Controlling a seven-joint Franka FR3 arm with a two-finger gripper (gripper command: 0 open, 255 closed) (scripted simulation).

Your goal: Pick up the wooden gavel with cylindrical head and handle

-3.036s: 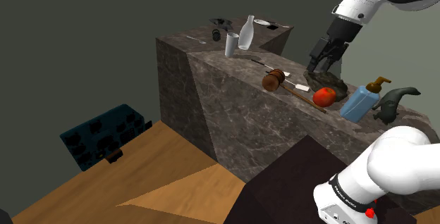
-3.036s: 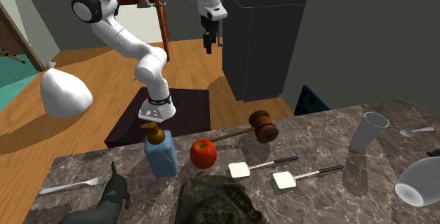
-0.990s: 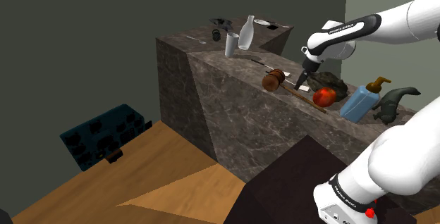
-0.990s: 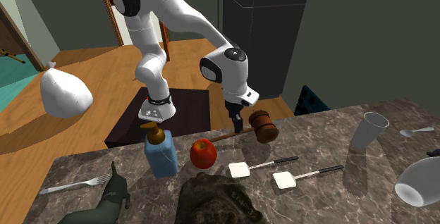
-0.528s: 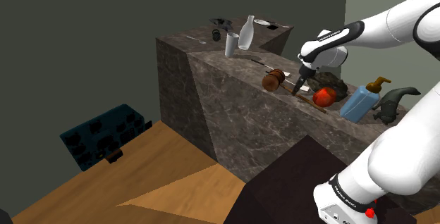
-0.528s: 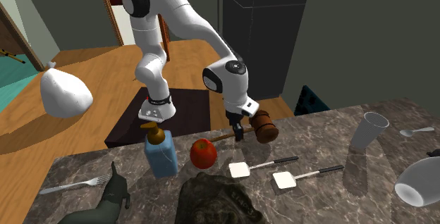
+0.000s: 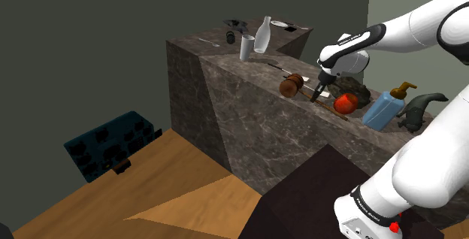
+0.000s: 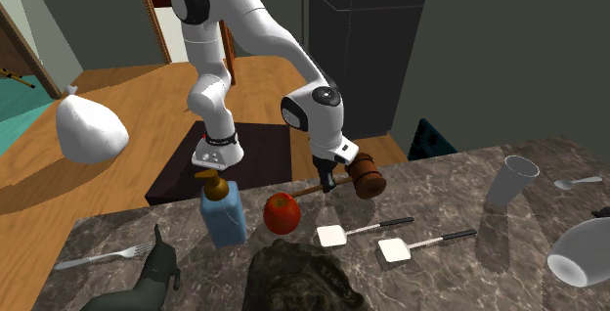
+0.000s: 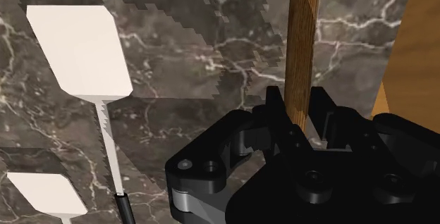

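The wooden gavel lies on the dark marble counter [image 8: 459,167] near its front edge. Its brown cylindrical head [image 8: 367,175] [image 7: 291,86] points toward the second exterior view's right, and its thin handle [image 8: 305,190] [image 9: 304,39] runs toward the red apple [image 8: 282,212] [image 7: 346,103]. My black gripper [image 8: 329,178] [image 7: 321,93] [image 9: 302,113] is down on the counter, a short way from the head. In the wrist view, both fingers [image 9: 277,110] clasp the handle between them. The gavel rests on the counter.
Two white spatulas [image 8: 332,234] [image 8: 394,250] [image 9: 81,46] lie just behind the handle. A blue soap bottle [image 8: 223,211], a dark animal figure [image 8: 156,275], a fork [image 8: 98,256] and a dark lumpy object [image 8: 298,275] stand past the apple. A white cup [image 8: 513,180] and bottle [image 8: 582,250] are farther off.
The arm came down from high above the counter to the gavel's handle. In the last half second the fingers closed on the handle; the gavel has not moved.
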